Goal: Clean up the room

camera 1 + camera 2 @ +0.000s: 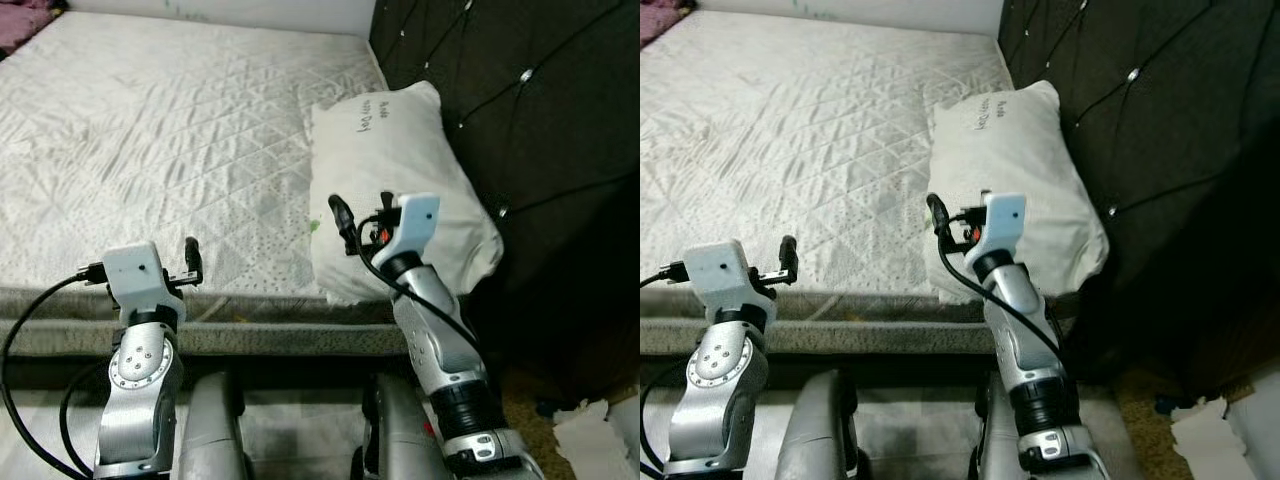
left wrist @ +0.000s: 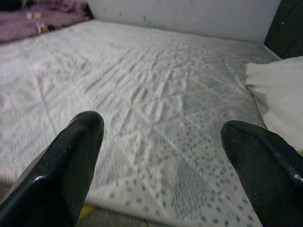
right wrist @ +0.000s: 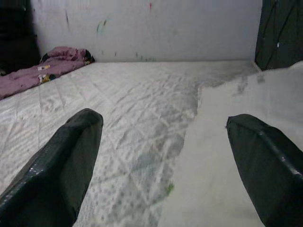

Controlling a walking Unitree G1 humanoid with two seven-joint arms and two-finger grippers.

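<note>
Left eye view, pillow [image 1: 400, 180]: judged soft, light; a corner to be pinched.
Right gripper [image 1: 360, 215]: spread wide, empty, over the pillow.
Left gripper [image 2: 161, 156]: spread wide, empty, over the mattress [image 1: 170, 140].

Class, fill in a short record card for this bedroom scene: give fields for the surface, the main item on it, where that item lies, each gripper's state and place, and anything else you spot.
surface: bed with white quilted cover
main item: white pillow
pillow position: at the bed's right side, against the dark tufted headboard
left gripper: open, over the bed's near edge
right gripper: open, over the pillow's near left part
other: pink bedding at the bed's far left corner; white paper on the floor, lower right
</note>
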